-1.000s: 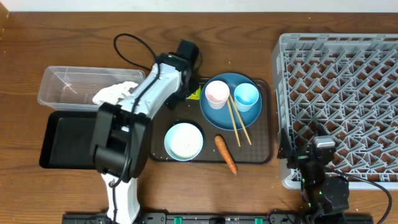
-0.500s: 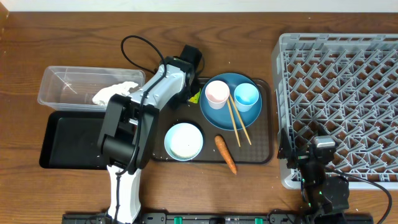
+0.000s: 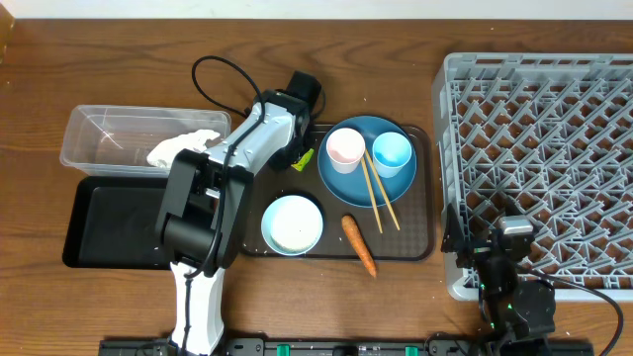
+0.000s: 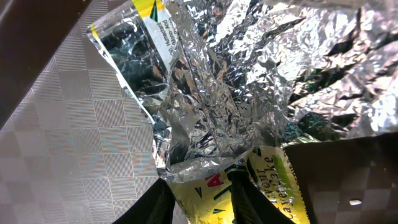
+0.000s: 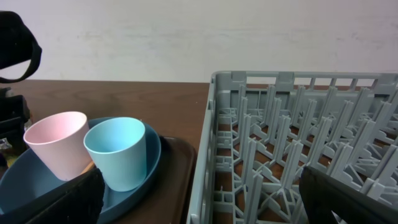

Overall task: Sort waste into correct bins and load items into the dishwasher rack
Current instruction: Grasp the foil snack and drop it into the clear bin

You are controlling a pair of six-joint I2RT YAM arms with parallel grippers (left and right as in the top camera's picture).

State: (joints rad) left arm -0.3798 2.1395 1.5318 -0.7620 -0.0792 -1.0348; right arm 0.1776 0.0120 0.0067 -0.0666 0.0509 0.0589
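1. Nearest the robot's edge, the right gripper (image 5: 202,186) sits at the near-left corner of the dishwasher rack (image 3: 539,129). Its fingers are spread wide and hold nothing. It has not moved over the last second.
2. The carrot (image 3: 359,244) lies slanted on the brown serving tray (image 3: 427,213), its tip poking over the near rim. The white bowl (image 3: 293,223) stands to its left on the same tray. Both are where they were.
3. The black tray (image 3: 109,227) lies left of the serving tray, and the left arm crosses its right end.
4. Farther back, the blue plate (image 3: 358,180) carries the pink cup (image 3: 345,148) and the light blue cup (image 3: 392,151) side by side. The chopsticks (image 3: 378,196) run between them and off the plate's near edge. Nothing here has changed.
5. Just left of the plate, on the serving tray's far-left corner, lies the foil wrapper (image 4: 211,106).
   - The left gripper (image 4: 199,180) is on it, a finger on either side of the yellow printed flap.
   - I cannot tell whether the fingers are pinching it.
6. The clear tub (image 3: 94,138) stands beyond the black tray, with the white tissue (image 3: 181,147) inside at its right end.
7. A second ago the left arm lay farther across the tub's corner. Its pose has been the same for the last half second, though a little more yellow-green now shows beside the gripper.
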